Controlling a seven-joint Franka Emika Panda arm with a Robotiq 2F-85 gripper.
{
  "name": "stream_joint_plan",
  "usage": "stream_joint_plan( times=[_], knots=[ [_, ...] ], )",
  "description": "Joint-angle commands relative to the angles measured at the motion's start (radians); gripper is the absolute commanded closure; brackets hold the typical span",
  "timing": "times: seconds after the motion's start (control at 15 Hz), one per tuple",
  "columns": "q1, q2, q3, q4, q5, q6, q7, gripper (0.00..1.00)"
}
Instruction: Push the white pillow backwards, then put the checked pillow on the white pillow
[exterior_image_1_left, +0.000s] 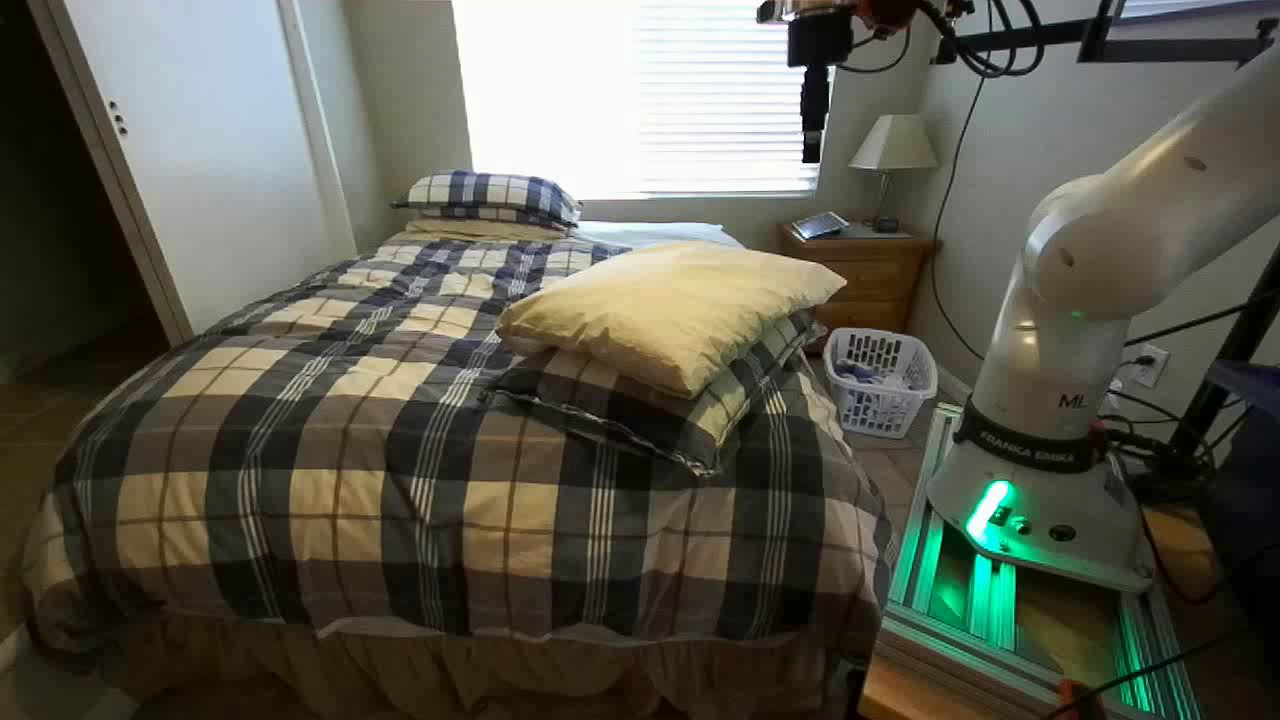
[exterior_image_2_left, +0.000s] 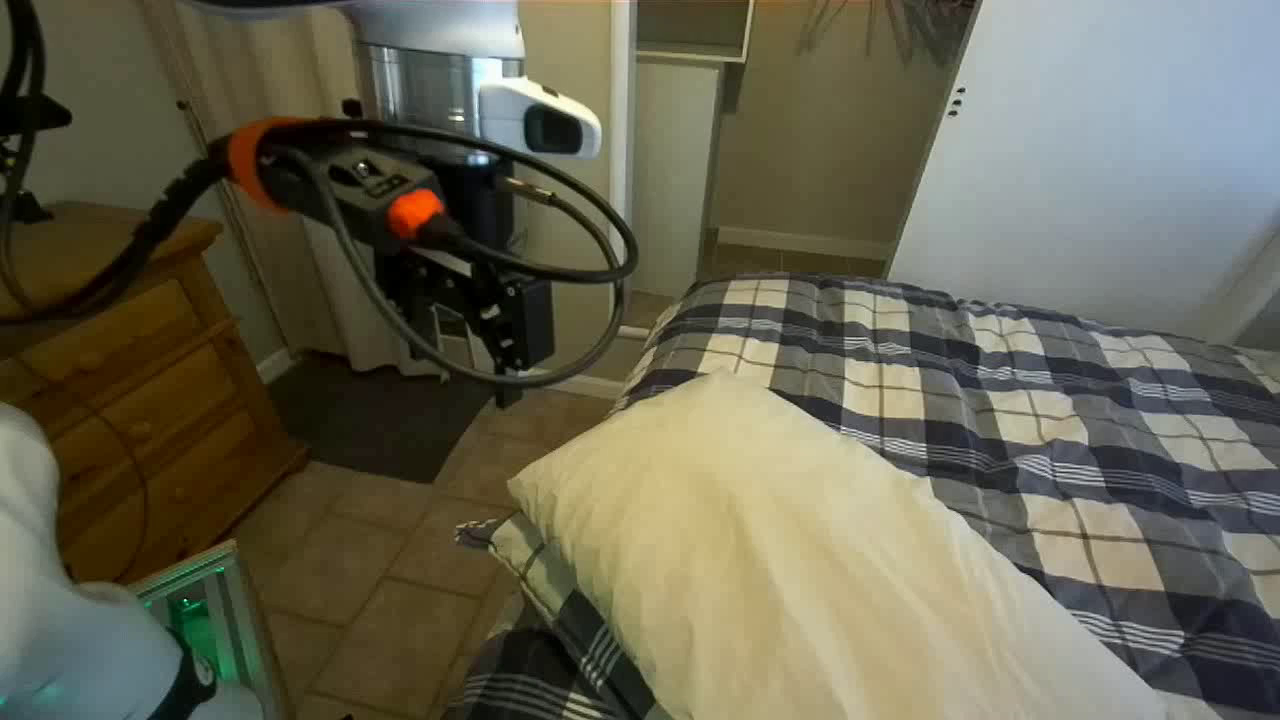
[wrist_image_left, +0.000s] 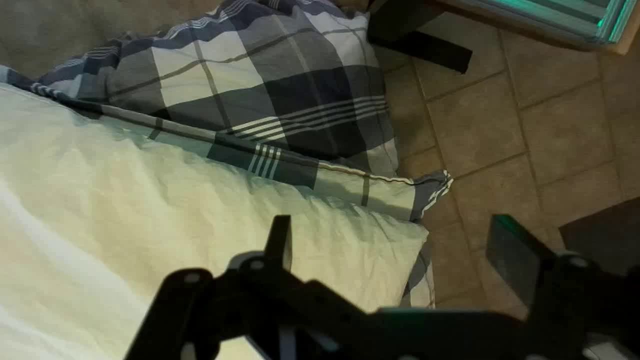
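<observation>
Wrist view: jaws spread wide, nothing held; one shows against the white pillow (wrist_image_left: 150, 215), which runs off toward 8 o'clock, the other against floor tiles (wrist_image_left: 480, 120); the checked pillow (wrist_image_left: 345, 184), a strip along the white one's 1 o'clock side.

Items in an exterior view: white pillow lying on the checked pillow, touching; the lower one showing from 4 o'clock round to 7; both on the surface (exterior_image_1_left: 400, 490); jaws aloft at 1 o'clock of them, well apart; spare plaid pillow (exterior_image_1_left: 490, 195) at 10 o'clock, judged no part of the job.

Step in hand, by judgement: the first, the push, contact not yet made; the second is barred while the white pillow lies on top.

Next move, by judgement: lower the jaws to the white pillow's edge and shove without dragging the one beneath; which clock direction "backwards" means, cannot tell; only then pinch a corner of the checked pillow.
</observation>
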Motion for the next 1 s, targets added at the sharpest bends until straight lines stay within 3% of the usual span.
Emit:
stream_joint_plan(
  times=[0.0, 0.27, 0.6, 0.93],
  knots=[
    [0.003, 0.001, -0.002, 0.002, -0.001, -0.003, 0.001, 0.0],
    [-0.067, 0.108, -0.063, 0.072, -0.043, 0.088, 0.062, 0.0],
    [-0.094, 0.275, -0.142, 0.143, -0.006, 0.364, 0.026, 0.0],
    [-0.089, 0.435, -0.135, 0.176, 0.074, 0.52, 0.023, 0.0]
  ],
)
